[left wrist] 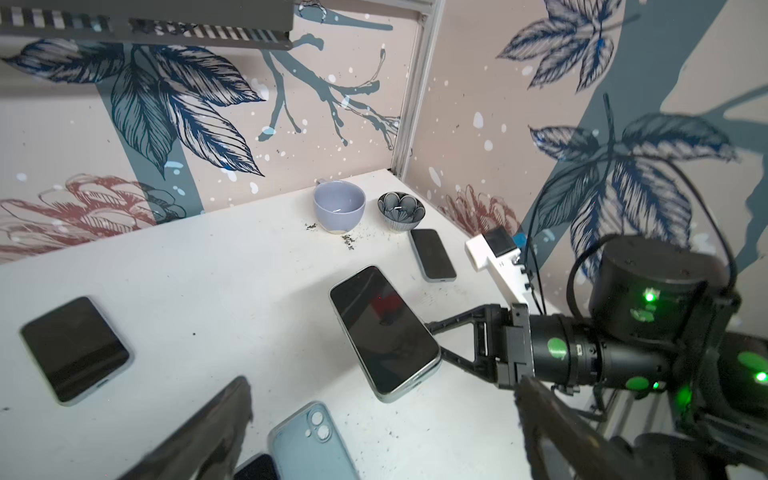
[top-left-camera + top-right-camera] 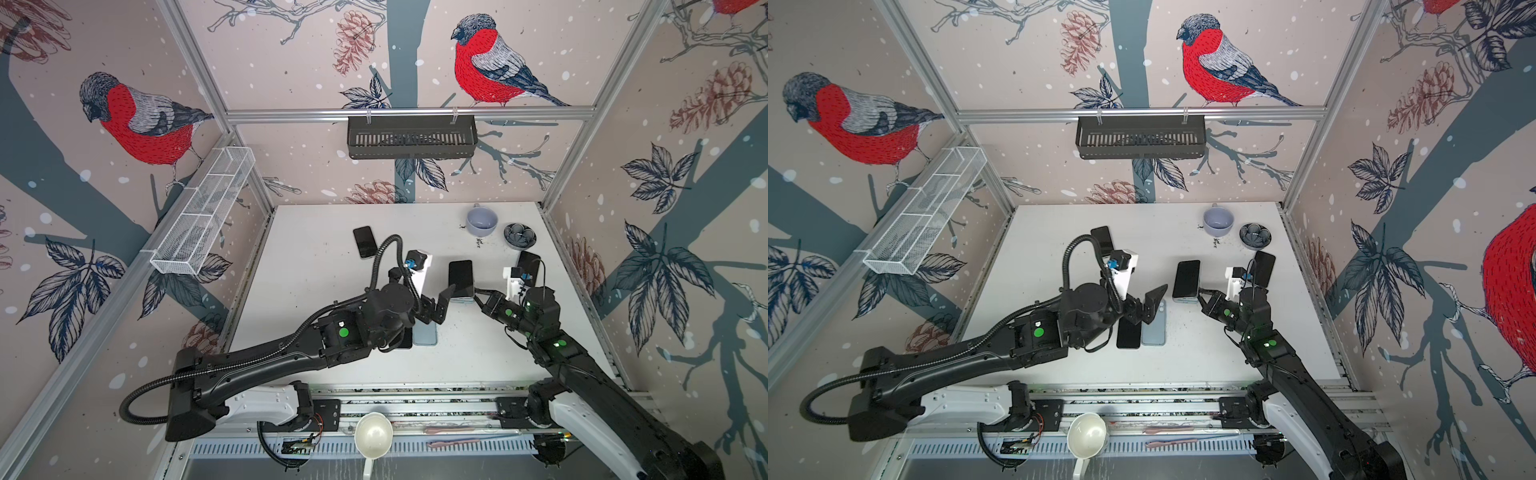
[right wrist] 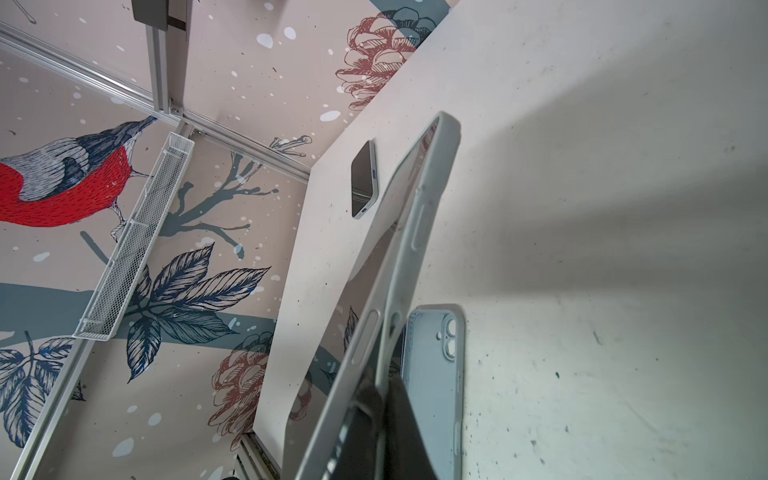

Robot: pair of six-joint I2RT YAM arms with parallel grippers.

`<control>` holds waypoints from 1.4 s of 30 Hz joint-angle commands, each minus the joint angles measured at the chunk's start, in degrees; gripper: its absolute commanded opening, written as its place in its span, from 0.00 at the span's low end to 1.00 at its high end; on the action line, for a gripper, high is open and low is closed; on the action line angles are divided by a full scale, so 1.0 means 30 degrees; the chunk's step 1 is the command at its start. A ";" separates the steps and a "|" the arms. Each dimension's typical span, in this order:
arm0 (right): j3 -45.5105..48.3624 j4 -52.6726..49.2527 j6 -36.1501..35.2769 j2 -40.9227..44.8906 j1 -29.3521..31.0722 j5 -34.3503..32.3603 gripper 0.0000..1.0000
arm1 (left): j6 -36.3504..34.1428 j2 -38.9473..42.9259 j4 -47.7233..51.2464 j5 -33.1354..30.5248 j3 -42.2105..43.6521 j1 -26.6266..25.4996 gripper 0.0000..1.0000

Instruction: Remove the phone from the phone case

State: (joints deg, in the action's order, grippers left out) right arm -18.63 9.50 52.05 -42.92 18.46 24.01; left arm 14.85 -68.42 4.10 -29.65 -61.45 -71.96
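Phone (image 1: 384,328): screen up and still in its pale phone case (image 3: 424,216). The rim stands away from the phone's side near the right tool. The near end is lifted clear of the surface (image 1: 208,270); I cannot tell whether the far end rests on it.

Right tool (image 1: 434,336): clenched on the cased phone's long edge near the corner closest to the robot. It pinches the case's side wall and holds the phone at a tilt.

Left tool (image 2: 439,302): jaws spread wide with nothing in them, hovering just beside the phone's other near corner. One finger seems to reach that corner in the top left view, but the top right view shows a gap.

Under the left tool lies a blue case (image 1: 311,440), open side up and empty. A dark phone (image 2: 1128,334) lies just beside it. Two other cased phones (image 1: 72,349) (image 1: 432,253) lie well apart. A cup (image 1: 338,205) and a bowl (image 1: 401,210) stand at the far corner.

Step, as I judge it: the phone is held and presented, and extraction has only just begun.

Next move calls for:
- The left tool should close on the case rim alone at the free corner, keeping off the glass.
- It should then peel the rim back and away.
- The right pinch holds the case's side wall, so the peel can go on from there. A regrasp is probably needed before the phone slides free.
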 commanded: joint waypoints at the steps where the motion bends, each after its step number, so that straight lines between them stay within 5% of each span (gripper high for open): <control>1: -0.0203 0.0950 -0.0271 0.0007 0.0000 0.0433 0.00 | -0.2522 -0.1170 0.1494 -0.3067 -0.0852 -0.1293 0.98; 9: -0.0278 0.0598 -0.0183 0.0088 0.0025 0.0792 0.00 | -0.3221 -0.4375 0.3474 -0.2801 -0.2585 -0.2584 0.97; 23: -0.0087 0.0731 0.0154 -0.0204 0.0006 0.1606 0.00 | -0.4510 -0.5366 0.2475 0.1421 -0.2542 -0.2612 0.92; 32: 0.0022 0.0954 0.0399 -0.0138 0.0164 0.1954 0.00 | -0.3808 -0.6938 0.3715 -0.2103 -0.3250 -0.2614 0.86; 42: 0.0481 0.1258 0.0493 0.0107 0.0786 0.1900 0.00 | -0.4155 -0.7526 0.3675 -0.2898 -0.3277 -0.1667 0.81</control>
State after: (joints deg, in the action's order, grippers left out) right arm -17.56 9.17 52.73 -43.16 20.38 28.73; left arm 2.57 -90.85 14.79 -36.51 -71.29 -77.73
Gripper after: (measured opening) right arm 0.072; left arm 0.810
